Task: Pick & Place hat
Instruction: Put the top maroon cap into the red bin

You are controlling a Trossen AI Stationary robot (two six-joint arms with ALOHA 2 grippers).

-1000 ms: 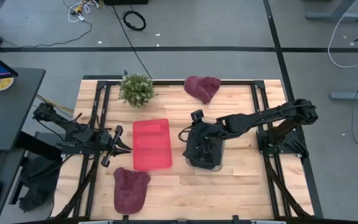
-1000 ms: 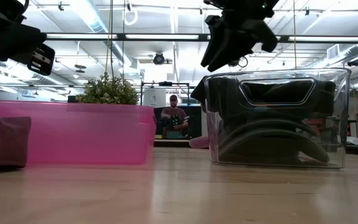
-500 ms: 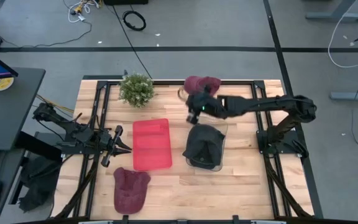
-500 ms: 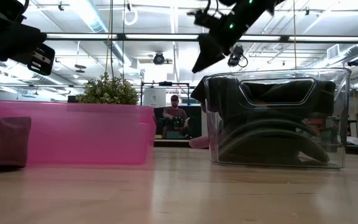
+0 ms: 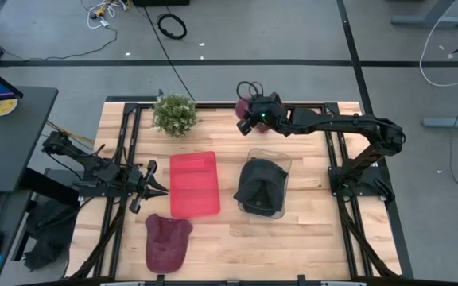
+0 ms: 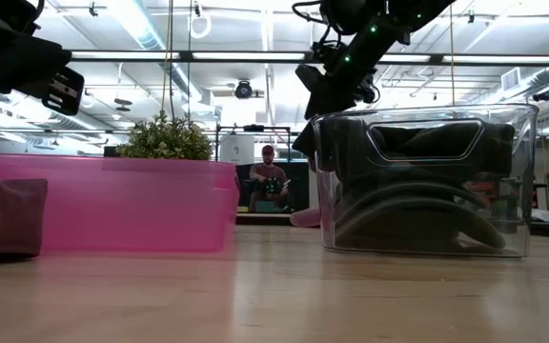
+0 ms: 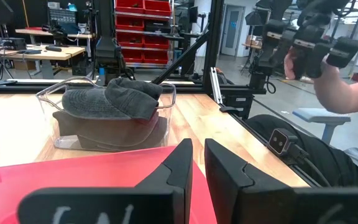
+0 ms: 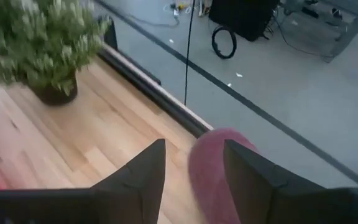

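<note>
Fingers (image 8: pixel 135 180) of the right gripper (image 5: pixel 249 111) stand apart above the maroon hat (image 8: pixel 213 168), ungrasped; a dark hat (image 5: pixel 262 184) already fills the clear bin (image 5: pixel 283 163).

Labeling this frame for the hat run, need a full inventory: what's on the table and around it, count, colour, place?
Maroon hat: one of two, maroon, near table edge, in front of the pink tray.
Second maroon hat: maroon, far table edge, mostly hidden under the right gripper in the high view.
Dark hat: one, dark grey, inside the clear bin.
Clear bin: one, transparent, table centre-right.
Pink tray: one, pink, table centre-left.
Potted plant: one, green, far left of table.
Person: one, seated in the room beyond the table.
Left gripper: dark, nearly closed, holding nothing, beside the pink tray's left edge.
Right gripper: dark, open, above the second maroon hat.
</note>
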